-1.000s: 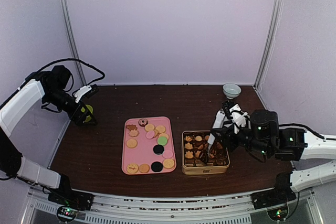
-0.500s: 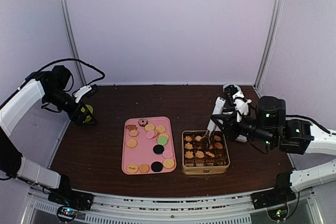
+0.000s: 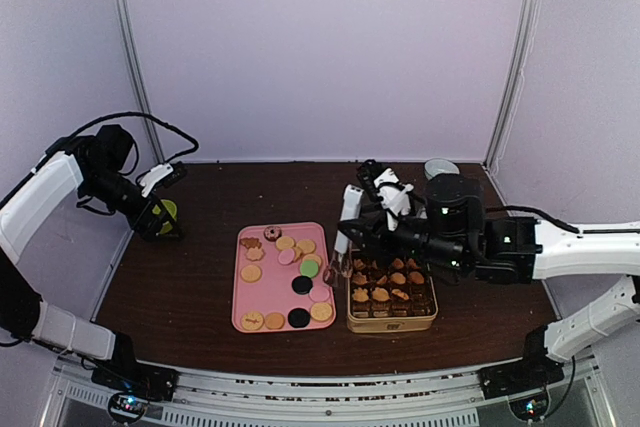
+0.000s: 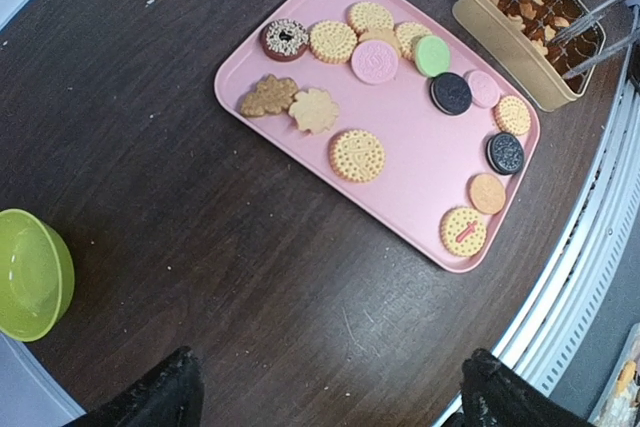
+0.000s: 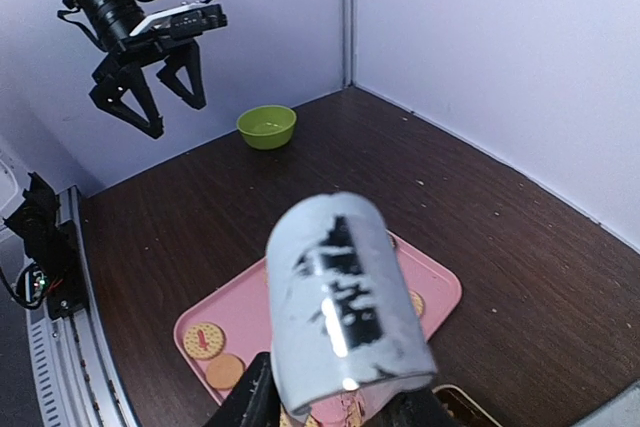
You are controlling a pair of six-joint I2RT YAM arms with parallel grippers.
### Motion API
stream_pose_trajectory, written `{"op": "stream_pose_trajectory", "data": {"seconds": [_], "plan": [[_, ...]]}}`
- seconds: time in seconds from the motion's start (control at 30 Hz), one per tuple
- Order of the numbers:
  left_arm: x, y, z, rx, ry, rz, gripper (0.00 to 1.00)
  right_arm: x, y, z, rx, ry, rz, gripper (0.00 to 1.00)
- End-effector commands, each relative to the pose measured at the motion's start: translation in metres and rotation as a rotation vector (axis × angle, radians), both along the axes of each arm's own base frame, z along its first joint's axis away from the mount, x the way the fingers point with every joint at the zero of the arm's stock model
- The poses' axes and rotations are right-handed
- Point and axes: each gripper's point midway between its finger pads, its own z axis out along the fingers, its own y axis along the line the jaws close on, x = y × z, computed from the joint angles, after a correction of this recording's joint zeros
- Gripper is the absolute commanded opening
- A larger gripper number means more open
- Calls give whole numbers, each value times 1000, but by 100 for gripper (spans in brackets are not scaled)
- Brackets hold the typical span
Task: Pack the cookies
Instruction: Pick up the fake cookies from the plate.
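**Right wrist view.** The right fingers (image 5: pixel 243 402) pinch the metal tongs (image 5: pixel 345 317), and the tongs' looped end hides only part of what is ahead of them.

**Top view.** This view shows the tong tips. They hang near the gap between the pink tray (image 3: pixel 268 295) and the tin (image 3: pixel 392 324).

**Left wrist view.** The left fingers (image 4: pixel 175 392) are spread wide, grip nothing and are raised over the desk (image 4: pixel 150 127). The cookies (image 4: pixel 357 155) lie ahead of them, loose on the tray. Further cookies sit in the tin's compartments beyond. A green bowl (image 4: pixel 30 272) rests to one side of the left fingers.
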Motion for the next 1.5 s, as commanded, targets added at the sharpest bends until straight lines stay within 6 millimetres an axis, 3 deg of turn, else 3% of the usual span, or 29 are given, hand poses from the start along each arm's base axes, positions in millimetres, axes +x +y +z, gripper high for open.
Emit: {"op": "stream_pose_trajectory", "data": {"seconds": [0.0,0.23,0.43,0.83,1.47], "plan": [[-7,7,5,20,-28,2,93,-16,57,34,132,-53,139,34],[-13,14,-1,48,-12,12,93,-35,133,14,122,-40,272,35],[-16,18,-1,60,-14,14,93,-34,156,-13,92,-21,296,35],[-15,17,0,56,-9,12,93,-22,160,-44,36,-38,245,38],[-12,15,4,44,-7,5,93,-23,141,-78,-22,10,217,38]]}}
